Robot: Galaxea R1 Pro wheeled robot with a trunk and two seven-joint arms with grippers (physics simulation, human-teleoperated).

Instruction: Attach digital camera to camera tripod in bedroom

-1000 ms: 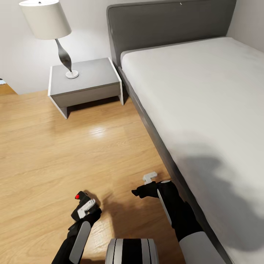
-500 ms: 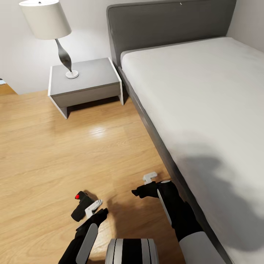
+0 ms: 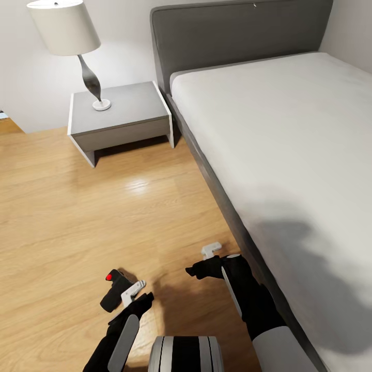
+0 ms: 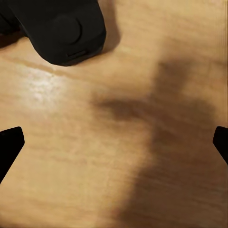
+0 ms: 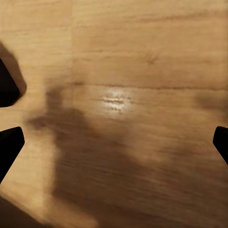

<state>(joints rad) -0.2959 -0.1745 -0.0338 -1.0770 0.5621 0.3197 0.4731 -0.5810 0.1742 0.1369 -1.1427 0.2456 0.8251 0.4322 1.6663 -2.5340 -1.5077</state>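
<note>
Bright, even light; soft shadows

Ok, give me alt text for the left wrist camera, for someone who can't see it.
A black digital camera lies on a light wood plank floor beyond the open left gripper, whose dark fingers show at the frame's two sides with bare floor between. A soft shadow crosses the planks.

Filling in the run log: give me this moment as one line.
camera: on floor, not held | left hand: open, beside camera | right hand: open, empty | tripod: unseen
</note>
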